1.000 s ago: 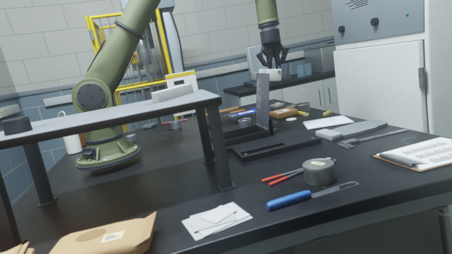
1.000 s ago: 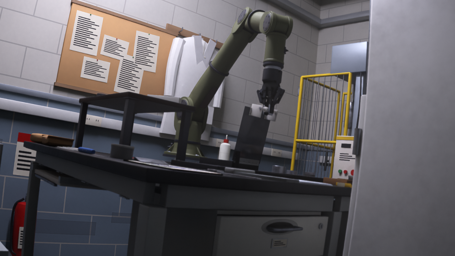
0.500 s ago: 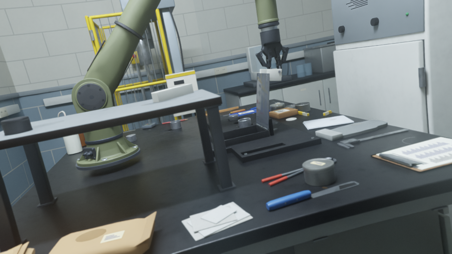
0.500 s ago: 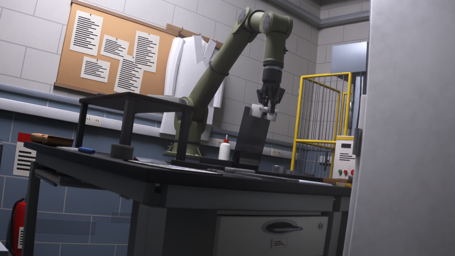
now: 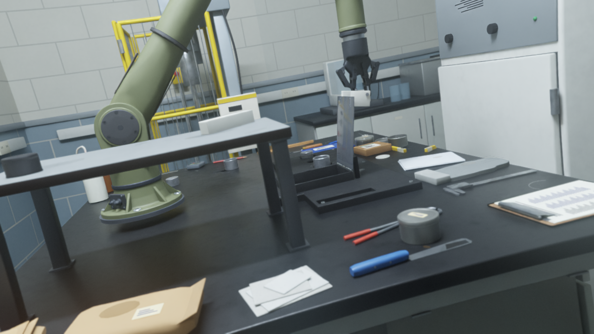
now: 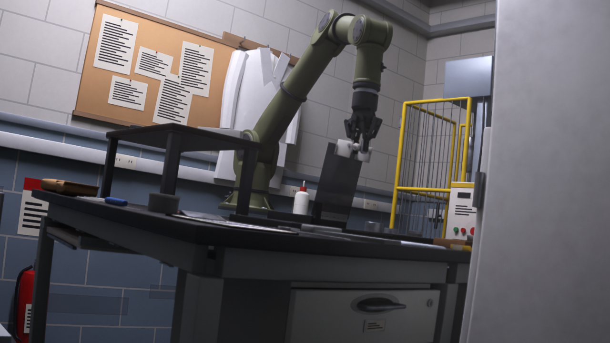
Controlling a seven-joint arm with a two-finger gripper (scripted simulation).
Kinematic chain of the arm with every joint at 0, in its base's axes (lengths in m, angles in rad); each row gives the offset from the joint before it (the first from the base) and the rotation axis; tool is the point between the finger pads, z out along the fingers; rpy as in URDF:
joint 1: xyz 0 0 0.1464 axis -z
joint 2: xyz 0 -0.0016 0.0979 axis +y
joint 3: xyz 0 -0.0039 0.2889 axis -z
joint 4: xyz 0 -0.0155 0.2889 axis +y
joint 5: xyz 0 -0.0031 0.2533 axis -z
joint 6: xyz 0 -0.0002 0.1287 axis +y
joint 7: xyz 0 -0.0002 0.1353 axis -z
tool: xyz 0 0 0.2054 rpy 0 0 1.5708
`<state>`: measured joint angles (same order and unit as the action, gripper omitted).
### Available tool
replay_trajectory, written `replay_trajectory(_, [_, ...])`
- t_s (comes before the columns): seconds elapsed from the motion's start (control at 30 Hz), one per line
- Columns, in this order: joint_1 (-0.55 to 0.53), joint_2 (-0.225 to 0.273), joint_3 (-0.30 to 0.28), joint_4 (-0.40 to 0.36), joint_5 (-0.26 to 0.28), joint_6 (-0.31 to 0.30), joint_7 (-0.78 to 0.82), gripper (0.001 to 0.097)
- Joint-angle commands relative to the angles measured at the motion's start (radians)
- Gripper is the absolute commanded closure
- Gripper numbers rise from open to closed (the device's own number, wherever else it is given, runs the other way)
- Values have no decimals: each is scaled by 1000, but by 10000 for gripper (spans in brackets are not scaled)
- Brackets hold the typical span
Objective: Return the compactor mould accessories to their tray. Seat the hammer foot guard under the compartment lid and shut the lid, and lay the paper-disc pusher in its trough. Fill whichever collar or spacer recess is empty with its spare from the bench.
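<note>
The white handle [image 5: 355,98] [image 6: 353,149] sits at the top edge of the compartment lid [image 5: 345,132] [image 6: 338,184], which stands nearly upright on the black tray [image 5: 357,187]. Below the lid the open compartment [image 5: 322,173] shows a dark floor, and a long trough [image 5: 345,196] runs along the tray's near part. A white block [image 5: 226,121] lies on the raised shelf, and a grey cylinder with a label [image 5: 419,225] stands on the bench in front of the tray. My gripper [image 5: 357,86] [image 6: 361,144] hangs straight down at the lid's handle, fingers closed around it.
The raised black shelf [image 5: 141,151] on legs stands left of the tray, its leg close to the tray's corner. Red-handled tongs [image 5: 369,233], a blue-handled tool [image 5: 409,256], papers [image 5: 285,289], a clipboard [image 5: 548,203] and calipers [image 5: 486,181] lie on the bench.
</note>
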<state>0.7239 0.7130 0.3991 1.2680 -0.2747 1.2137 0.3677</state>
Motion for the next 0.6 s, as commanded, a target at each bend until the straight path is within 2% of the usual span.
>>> replay_trajectory(0.0, [0, -2, 0, -2, 0, 1, 0, 601])
replay_trajectory(0.27, [0, -8, 3, -18, 3, 23, -3, 601])
replay_trajectory(0.57, [0, -23, 8, -56, 9, 74, -11, 601])
